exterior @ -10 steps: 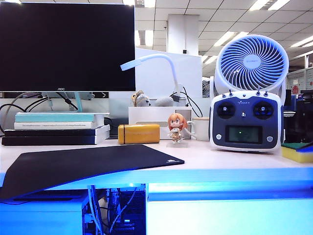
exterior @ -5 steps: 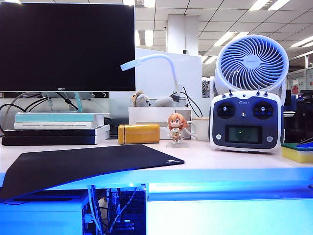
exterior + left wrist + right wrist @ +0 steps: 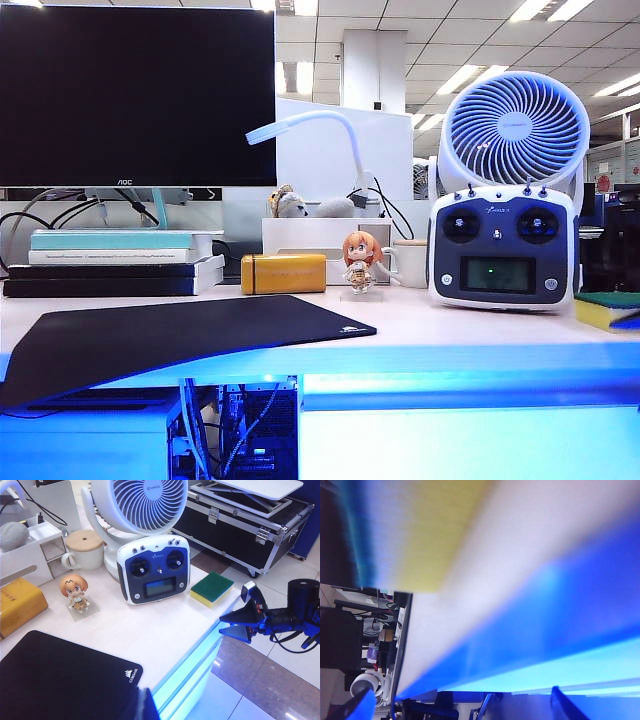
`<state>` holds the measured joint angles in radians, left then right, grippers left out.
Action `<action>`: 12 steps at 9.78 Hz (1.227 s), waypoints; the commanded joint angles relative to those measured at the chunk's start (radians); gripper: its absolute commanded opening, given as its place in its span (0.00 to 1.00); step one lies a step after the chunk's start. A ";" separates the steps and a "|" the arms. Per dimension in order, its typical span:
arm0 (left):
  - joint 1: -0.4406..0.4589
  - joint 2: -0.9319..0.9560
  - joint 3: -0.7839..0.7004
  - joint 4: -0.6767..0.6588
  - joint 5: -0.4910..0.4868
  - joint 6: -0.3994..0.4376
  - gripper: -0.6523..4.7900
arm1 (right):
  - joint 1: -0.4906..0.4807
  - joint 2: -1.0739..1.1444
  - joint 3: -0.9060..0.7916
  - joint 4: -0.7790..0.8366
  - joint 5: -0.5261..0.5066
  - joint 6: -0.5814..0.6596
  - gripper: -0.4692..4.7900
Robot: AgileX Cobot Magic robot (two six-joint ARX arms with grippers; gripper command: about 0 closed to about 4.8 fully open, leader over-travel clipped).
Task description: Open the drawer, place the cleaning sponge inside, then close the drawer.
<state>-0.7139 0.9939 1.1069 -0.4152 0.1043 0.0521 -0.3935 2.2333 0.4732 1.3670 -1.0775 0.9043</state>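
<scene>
Noting the left gripper [image 3: 142,705] barely in view over the mouse pad [image 3: 60,680], shut and empty, you risk your spread-jawed right gripper [image 3: 235,627], beside the desk edge below the cleaning sponge [image 3: 212,588], missing the handleless, shut drawer [image 3: 470,440].

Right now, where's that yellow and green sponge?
The cleaning sponge lies on the desk near its right corner in the exterior view, beside the white remote controller.
</scene>
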 commanded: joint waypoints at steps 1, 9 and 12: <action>0.000 -0.002 0.005 0.011 0.004 0.001 0.11 | 0.004 0.019 0.076 0.031 -0.014 0.026 1.00; 0.000 -0.003 0.005 0.012 0.001 0.002 0.11 | -0.025 -0.142 -0.122 0.048 0.011 -0.021 1.00; 0.000 -0.003 0.005 0.013 0.001 0.002 0.11 | -0.011 -0.183 -0.121 0.047 0.133 -0.022 1.00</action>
<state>-0.7139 0.9939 1.1069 -0.4152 0.1036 0.0521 -0.4129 2.0548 0.3519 1.4002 -0.9619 0.8890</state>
